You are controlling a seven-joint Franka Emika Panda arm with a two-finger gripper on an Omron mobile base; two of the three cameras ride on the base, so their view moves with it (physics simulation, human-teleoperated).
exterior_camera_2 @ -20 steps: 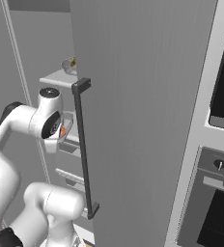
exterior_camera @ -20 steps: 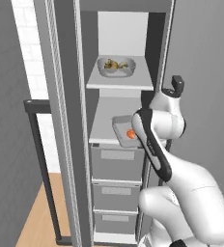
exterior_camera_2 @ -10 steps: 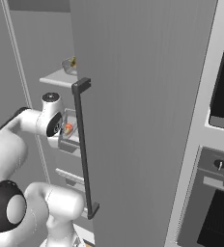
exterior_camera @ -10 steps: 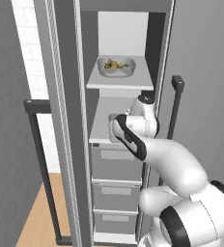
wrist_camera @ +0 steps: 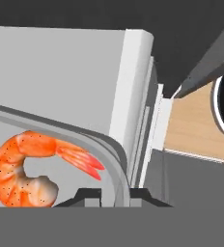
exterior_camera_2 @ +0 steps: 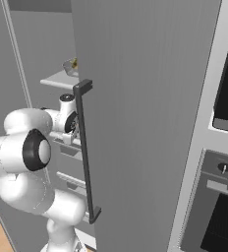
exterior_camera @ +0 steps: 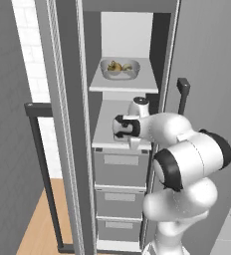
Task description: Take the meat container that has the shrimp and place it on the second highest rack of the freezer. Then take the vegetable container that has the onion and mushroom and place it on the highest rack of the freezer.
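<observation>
The shrimp lies curled on the floor of its grey tray, close to the tray's rounded corner. The tray sits on the lower white shelf of the freezer, and in the hand view its corner reaches close to that shelf's front edge. The gripper is clamped shut on the tray's rim, one finger tip inside the wall and one outside.

On the upper shelf a second container stands well back, holding the yellow-brown onion with something small and pale beside it. Below the lower shelf come stacked grey drawers. The freezer door stands open at the arm's right, its long dark bar handle just beside the wrist in the right base view, so the reach goes in between the door and the cabinet's left wall.

The arm is folded tightly: the big elbow joint sits low in front of the drawers, the forearm runs level to the left, and the wrist hangs over the lower shelf's front edge
</observation>
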